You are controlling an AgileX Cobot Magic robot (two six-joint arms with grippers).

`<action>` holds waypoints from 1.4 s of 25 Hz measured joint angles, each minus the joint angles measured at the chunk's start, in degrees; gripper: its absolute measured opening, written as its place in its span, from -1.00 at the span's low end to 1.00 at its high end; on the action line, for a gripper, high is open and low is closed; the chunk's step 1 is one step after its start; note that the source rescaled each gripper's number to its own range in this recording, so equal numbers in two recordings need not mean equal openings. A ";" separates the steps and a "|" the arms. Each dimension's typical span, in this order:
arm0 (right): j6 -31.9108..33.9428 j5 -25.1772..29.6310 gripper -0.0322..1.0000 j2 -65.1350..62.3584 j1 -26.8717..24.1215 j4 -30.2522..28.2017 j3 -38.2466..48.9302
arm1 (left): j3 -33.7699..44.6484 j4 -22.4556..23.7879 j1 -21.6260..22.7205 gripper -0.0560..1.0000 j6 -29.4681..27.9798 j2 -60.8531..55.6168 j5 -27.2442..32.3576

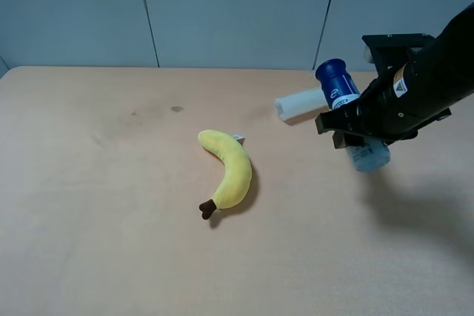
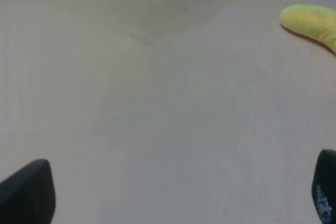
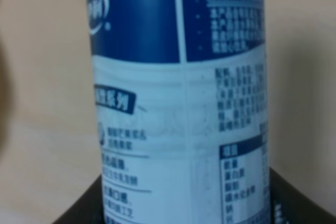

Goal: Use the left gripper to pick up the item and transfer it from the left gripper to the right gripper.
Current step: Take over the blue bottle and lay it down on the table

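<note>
Between fingers (image 1: 332,120) of right gripper (image 1: 361,132), item (image 1: 338,85)

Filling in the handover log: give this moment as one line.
phase: handover done | left tool: open, empty, over table | right tool: shut on can | banana, white tube: on table

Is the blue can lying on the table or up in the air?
Up in the air, tilted: the right gripper is shut on the can, above the table.

Right hand (image 1: 354,126) clamped on blue-and-white can (image 1: 339,92) above table (image 1: 111,220), yellow plush banana (image 1: 229,169) mid-table, white tube (image 1: 300,103) behind can
</note>
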 joint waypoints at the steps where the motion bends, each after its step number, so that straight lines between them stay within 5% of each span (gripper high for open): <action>1: -0.92 -0.13 -0.79 0.00 -0.76 0.00 0.57 | 0.00 0.00 0.00 0.92 0.00 0.00 0.00; 7: -8.84 -0.74 -0.79 -0.05 -6.63 1.04 2.51 | 0.00 0.00 0.00 0.92 0.00 0.00 -0.18; 16: -27.65 -4.39 -0.79 3.77 -12.61 13.76 3.65 | 0.00 0.00 0.00 0.92 0.00 0.00 -0.29; 35: -30.06 -11.62 -0.79 11.87 -12.61 14.78 6.54 | 0.00 0.00 0.00 0.92 0.00 0.00 -0.29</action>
